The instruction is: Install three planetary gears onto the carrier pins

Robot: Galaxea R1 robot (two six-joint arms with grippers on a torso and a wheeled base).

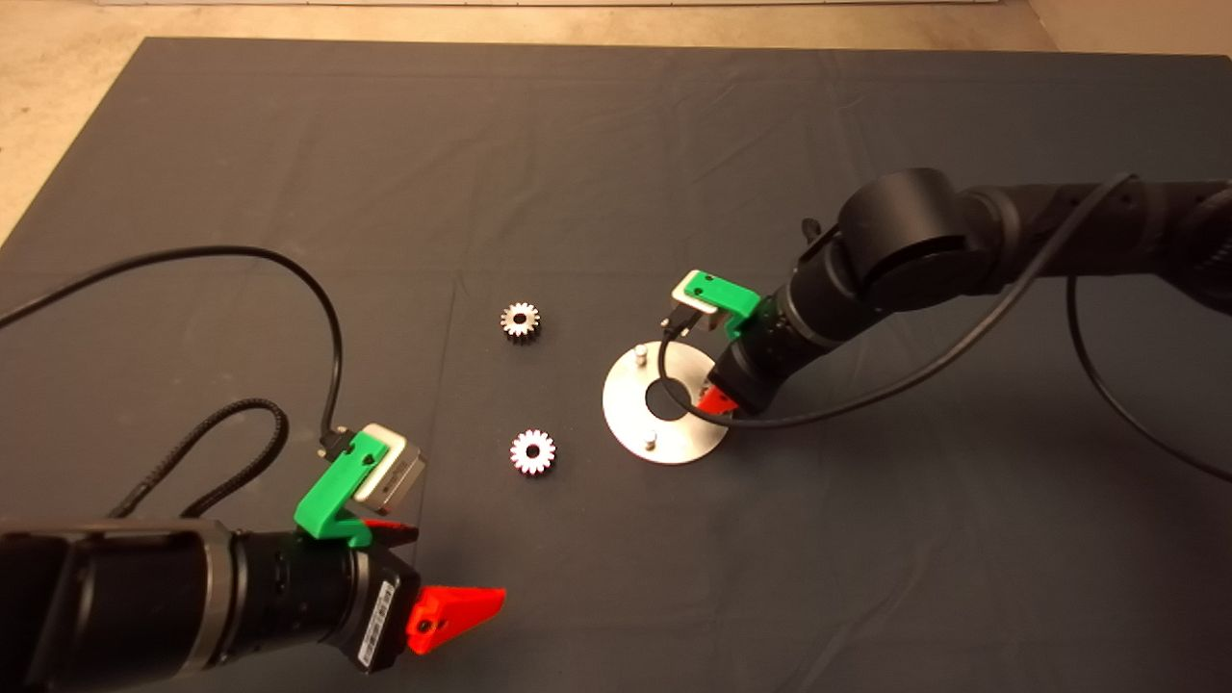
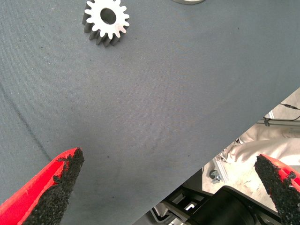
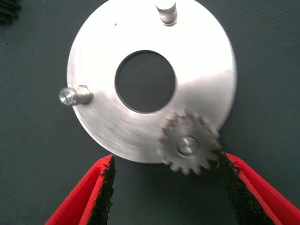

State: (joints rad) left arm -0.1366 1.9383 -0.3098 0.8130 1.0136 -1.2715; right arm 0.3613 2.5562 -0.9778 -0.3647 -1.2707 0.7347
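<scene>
The shiny carrier disc (image 1: 628, 404) lies on the dark mat right of centre. Two bare carrier pins (image 1: 639, 352) (image 1: 651, 441) stand on it. My right gripper (image 1: 714, 400) hangs over the disc's right edge and hides the third pin. In the right wrist view the right gripper (image 3: 166, 158) is open, with one planetary gear (image 3: 190, 146) sitting on that pin between the fingers, touching neither. Two loose gears (image 1: 520, 320) (image 1: 532, 451) lie on the mat left of the disc. My left gripper (image 1: 457, 560) waits open and empty at the lower left.
The left wrist view shows the nearer loose gear (image 2: 107, 21) and the mat's front edge (image 2: 201, 168), with the floor beyond. A black cable (image 1: 289, 269) loops over the mat's left part. The right arm (image 1: 914, 241) reaches in from the right.
</scene>
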